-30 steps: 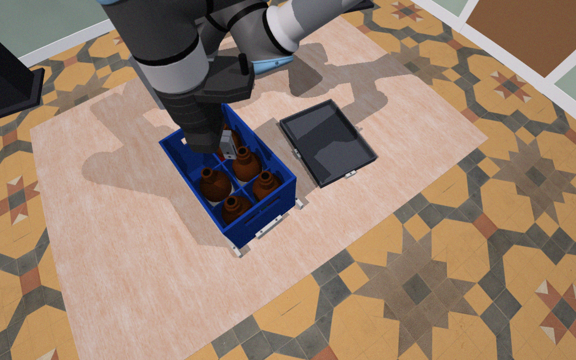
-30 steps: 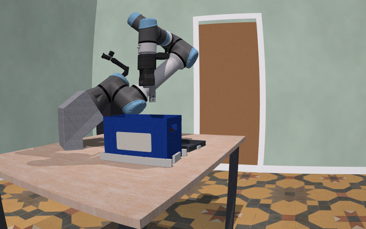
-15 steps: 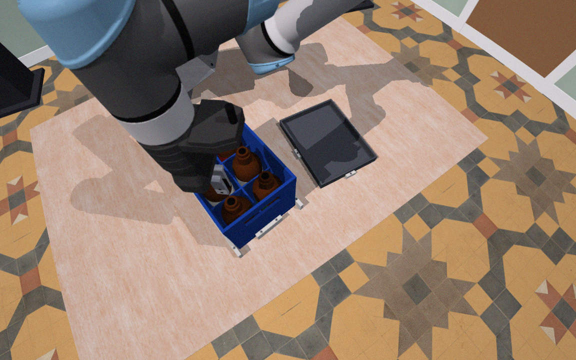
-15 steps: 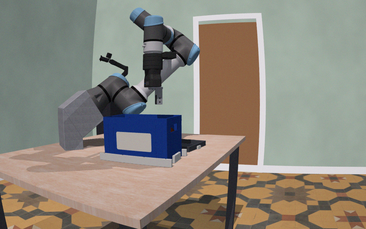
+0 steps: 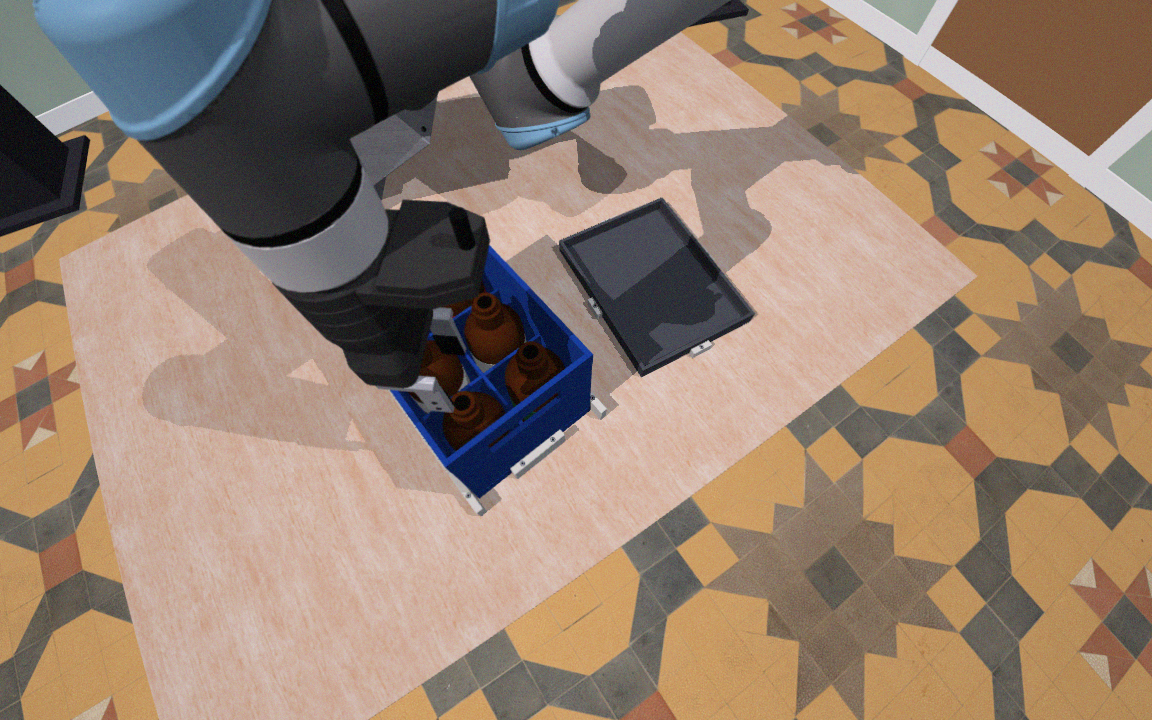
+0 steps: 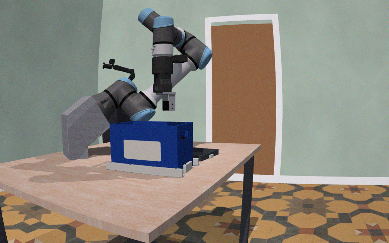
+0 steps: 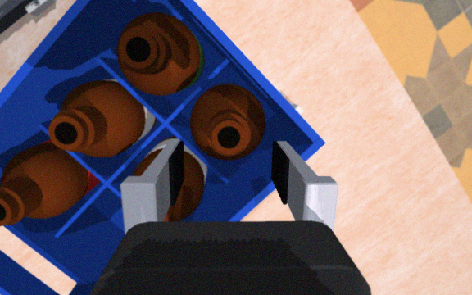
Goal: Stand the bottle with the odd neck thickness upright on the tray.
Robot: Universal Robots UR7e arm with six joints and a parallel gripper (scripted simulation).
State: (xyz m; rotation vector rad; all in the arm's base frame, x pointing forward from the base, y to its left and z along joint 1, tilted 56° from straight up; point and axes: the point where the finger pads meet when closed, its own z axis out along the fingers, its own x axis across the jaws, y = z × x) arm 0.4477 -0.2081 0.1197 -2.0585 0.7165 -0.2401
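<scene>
A blue crate (image 5: pixel 526 431) (image 6: pixel 147 133) (image 7: pixel 286 128) stands on the table and holds brown bottles, each upright in its own cell. In the wrist view I see one bottle (image 7: pixel 158 53) at the top, one (image 7: pixel 97 119) in the middle, one (image 7: pixel 31 184) at the left, one (image 7: pixel 228 123) at the right, and one (image 7: pixel 188 184) partly hidden behind my left finger. My gripper (image 7: pixel 228 160) (image 5: pixel 437 365) (image 6: pixel 168 105) is open and empty. It hangs above the crate's rim, over the right bottle's mouth. The dark tray (image 5: pixel 652 286) (image 6: pixel 205 152) lies empty beside the crate.
The wooden table (image 5: pixel 249 537) (image 6: pixel 99 193) carries only the crate, the tray and the arm's grey base (image 6: pixel 78 133). White stops sit at the crate's foot (image 6: pixel 143 169). The arm hides one end of the crate in the top view.
</scene>
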